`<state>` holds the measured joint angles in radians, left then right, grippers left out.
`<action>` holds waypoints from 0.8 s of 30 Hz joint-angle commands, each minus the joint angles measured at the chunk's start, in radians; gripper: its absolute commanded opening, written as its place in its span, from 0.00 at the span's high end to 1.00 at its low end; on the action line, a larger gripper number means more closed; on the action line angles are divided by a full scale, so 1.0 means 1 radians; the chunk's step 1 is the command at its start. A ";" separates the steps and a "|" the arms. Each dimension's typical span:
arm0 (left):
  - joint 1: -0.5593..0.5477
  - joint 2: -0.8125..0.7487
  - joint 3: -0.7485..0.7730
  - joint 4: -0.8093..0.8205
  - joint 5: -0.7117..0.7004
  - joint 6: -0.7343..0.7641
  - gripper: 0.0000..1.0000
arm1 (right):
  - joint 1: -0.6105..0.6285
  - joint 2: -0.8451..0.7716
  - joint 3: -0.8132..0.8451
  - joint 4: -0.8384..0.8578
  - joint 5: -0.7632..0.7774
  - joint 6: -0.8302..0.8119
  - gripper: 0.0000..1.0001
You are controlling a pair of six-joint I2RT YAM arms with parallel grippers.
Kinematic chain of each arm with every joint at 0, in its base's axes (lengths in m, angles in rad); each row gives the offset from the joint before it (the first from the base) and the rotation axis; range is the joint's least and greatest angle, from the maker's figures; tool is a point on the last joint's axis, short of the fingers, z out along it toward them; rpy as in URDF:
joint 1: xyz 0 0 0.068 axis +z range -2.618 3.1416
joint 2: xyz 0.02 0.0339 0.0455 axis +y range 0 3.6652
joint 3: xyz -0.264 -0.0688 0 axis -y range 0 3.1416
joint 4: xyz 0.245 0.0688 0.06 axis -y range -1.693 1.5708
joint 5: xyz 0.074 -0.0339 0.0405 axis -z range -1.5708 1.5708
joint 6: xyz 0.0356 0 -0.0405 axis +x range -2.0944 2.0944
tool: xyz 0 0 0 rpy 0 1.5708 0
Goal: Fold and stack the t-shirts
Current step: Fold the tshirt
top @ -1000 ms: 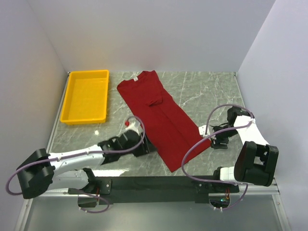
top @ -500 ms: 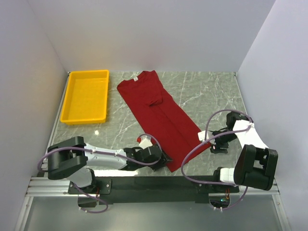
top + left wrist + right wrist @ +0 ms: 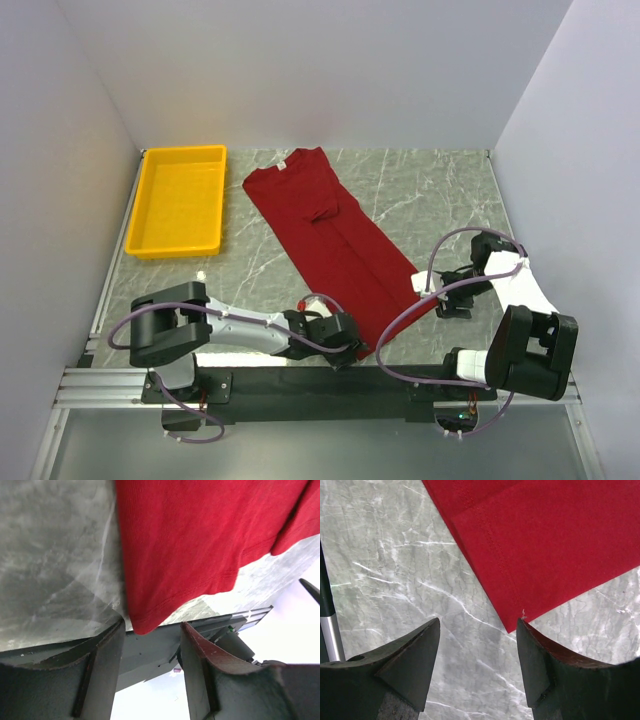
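One dark red t-shirt point(image 3: 330, 235) lies folded into a long strip, running diagonally from the back centre to the front of the marble table. My left gripper point(image 3: 345, 350) is open at the strip's near bottom corner; in the left wrist view that hem corner point(image 3: 145, 622) sits between my open fingers point(image 3: 107, 655). My right gripper point(image 3: 437, 292) is open at the strip's right bottom corner; in the right wrist view the corner point(image 3: 512, 625) lies just ahead of my open fingers point(image 3: 535, 650). Neither holds cloth.
A yellow plastic tray point(image 3: 178, 200) stands at the back left. White walls close in the table on three sides. The black base rail point(image 3: 320, 385) runs along the near edge, right behind my left gripper.
My left arm has swung right along the near edge, from the strip's left side to its bottom corner. My right gripper has shifted slightly nearer the right corner.
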<state>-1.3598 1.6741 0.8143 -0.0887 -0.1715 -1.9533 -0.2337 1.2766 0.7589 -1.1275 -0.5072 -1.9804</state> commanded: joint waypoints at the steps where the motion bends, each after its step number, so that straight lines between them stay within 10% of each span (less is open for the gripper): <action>1: -0.016 0.041 0.037 -0.123 0.017 -0.078 0.46 | -0.004 -0.026 -0.015 -0.022 -0.017 -0.097 0.31; 24: -0.047 0.099 0.118 -0.350 -0.060 -0.219 0.46 | -0.004 -0.056 -0.006 -0.057 -0.031 -0.110 0.31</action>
<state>-1.3937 1.7515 0.9516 -0.2512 -0.1829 -2.0014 -0.2337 1.2362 0.7452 -1.1503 -0.5163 -1.9808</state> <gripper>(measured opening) 0.528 0.691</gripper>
